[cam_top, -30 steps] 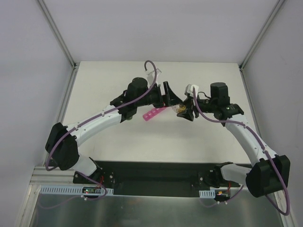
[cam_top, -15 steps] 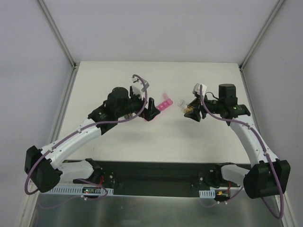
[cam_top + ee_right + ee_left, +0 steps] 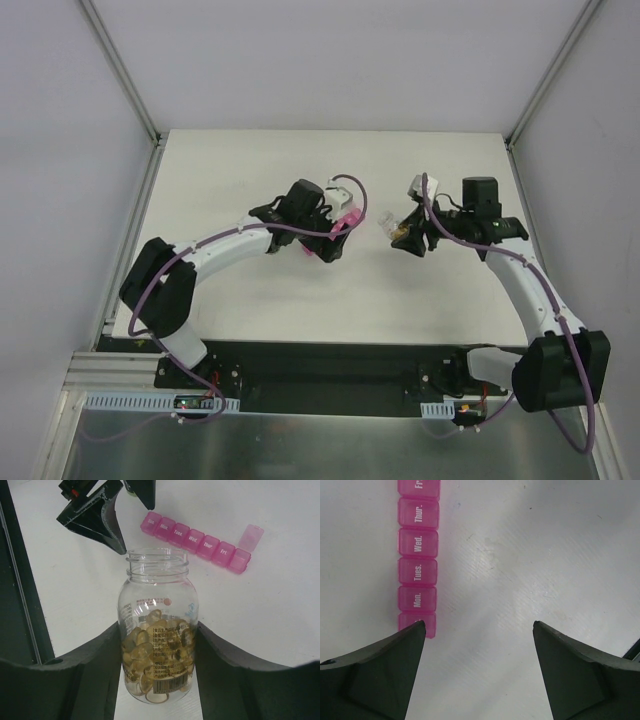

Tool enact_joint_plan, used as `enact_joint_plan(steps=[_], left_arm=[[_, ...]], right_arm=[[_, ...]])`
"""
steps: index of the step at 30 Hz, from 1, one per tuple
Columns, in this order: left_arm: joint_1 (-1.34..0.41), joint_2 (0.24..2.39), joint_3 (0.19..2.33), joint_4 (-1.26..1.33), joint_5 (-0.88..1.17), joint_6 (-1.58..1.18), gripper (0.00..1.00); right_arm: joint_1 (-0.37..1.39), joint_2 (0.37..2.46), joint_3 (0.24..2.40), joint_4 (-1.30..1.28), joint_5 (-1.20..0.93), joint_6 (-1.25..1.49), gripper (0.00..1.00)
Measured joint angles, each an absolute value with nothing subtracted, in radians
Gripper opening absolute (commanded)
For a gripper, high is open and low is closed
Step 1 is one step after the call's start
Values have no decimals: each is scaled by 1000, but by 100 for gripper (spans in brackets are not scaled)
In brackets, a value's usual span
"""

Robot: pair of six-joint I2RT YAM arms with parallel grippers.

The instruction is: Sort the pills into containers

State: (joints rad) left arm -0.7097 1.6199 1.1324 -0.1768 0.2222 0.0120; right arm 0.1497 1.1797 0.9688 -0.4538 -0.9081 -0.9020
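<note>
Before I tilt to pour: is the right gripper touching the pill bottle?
Touching. Right wrist view: the right gripper clamps the bottle, fingers pressed against both its sides, no gap.

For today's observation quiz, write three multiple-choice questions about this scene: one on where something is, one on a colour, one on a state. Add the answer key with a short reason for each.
1. Where is the clear bottle?
A. On the floor
B. Between the fingers of the right gripper
C. On a shelf

2. What colour is the pill organizer?
A. Pink
B. Blue
C. Green

3. What state is the bottle's mouth in?
A. Capped
B. Taped over
C. Open, with no cap

Answers:
1 B, the right wrist view shows it gripped on both sides.
2 A, its row of day-labelled lids is bright pink.
3 C, the bare threaded rim shows, with amber pills inside.
</note>
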Motion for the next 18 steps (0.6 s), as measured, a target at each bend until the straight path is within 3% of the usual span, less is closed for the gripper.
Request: enact_joint_plan(steps=[10, 18], left_arm=[[-689, 1608, 1169, -193, 225, 19, 88], [-660, 1328, 1130, -223, 231, 27, 89]], right_arm=[[147, 1435, 1141, -594, -866, -1021, 45], [160, 1688, 1358, -725, -833, -1162, 45]])
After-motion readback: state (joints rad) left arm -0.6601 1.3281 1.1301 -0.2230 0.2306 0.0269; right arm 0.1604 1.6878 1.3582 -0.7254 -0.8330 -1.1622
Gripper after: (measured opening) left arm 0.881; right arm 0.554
